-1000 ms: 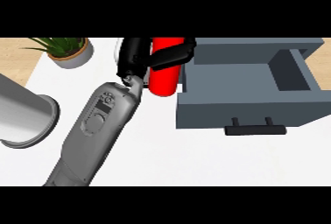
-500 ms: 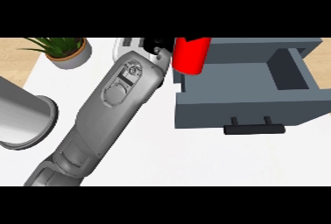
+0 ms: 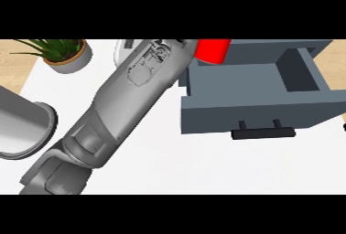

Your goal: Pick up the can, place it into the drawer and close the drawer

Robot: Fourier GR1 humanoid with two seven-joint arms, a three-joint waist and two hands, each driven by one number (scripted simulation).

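Observation:
The red can (image 3: 213,51) hangs at the top of the head view, over the back left corner of the open grey drawer (image 3: 253,109). Only its lower part shows below the picture's upper band. My left forearm (image 3: 132,96) runs diagonally from the lower left up to the can. The wrist covers the left hand, so its fingers on the can are hidden. The drawer is pulled out, with its black handle (image 3: 263,133) facing me. A black tip of the right hand just shows at the right edge.
A potted plant (image 3: 64,52) stands at the back left. A large grey cylinder (image 3: 20,125) sits at the left edge. A bit of a white object (image 3: 123,48) peeks out behind my wrist. White counter (image 3: 202,164) lies in front of the drawer.
The left arm has stretched farther forward and right, carrying the can from beside the drawer's left wall to above its back corner. The black hand has slipped out of sight.

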